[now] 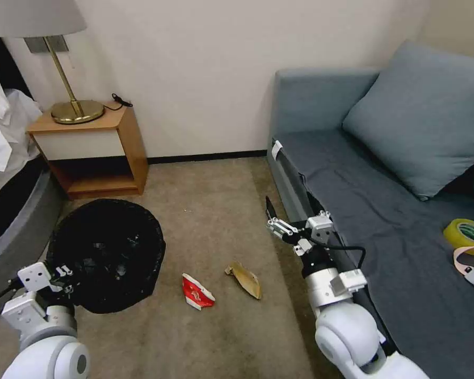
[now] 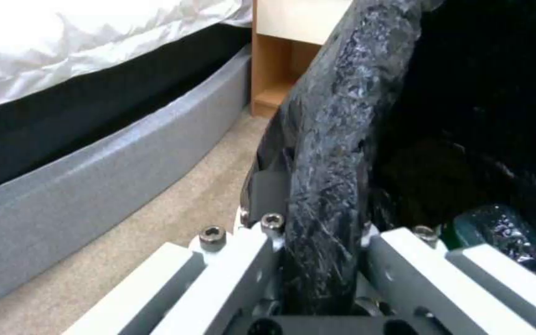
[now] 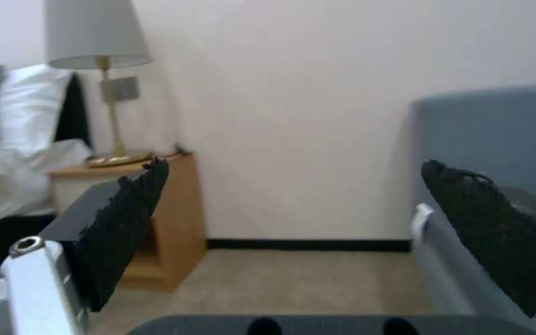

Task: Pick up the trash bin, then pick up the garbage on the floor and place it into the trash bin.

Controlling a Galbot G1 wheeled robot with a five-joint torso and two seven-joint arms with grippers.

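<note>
The trash bin (image 1: 108,252) is held tipped above the carpet (image 1: 216,200), its mouth facing up toward the camera; its bagged rim is clamped by the left gripper (image 1: 68,281). The red-and-white carton (image 1: 196,292) and gold-brown wrapper (image 1: 246,279) lie flat, the wrapper's long axis angled toward the sofa (image 1: 363,173). The right gripper (image 1: 271,216) is held wide apart, empty.

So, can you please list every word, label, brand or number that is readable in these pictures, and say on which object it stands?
No text can be read.
Red-and-white carton on the carpet: white marks, too small and blurred to read.
Yellow tape roll on the sofa: green inner core, no legible print.
White tag on the sofa edge: no legible print.
Gold-brown wrapper: no lettering visible.
Green-labelled bottle inside the trash bin: label too blurred to read.
</note>
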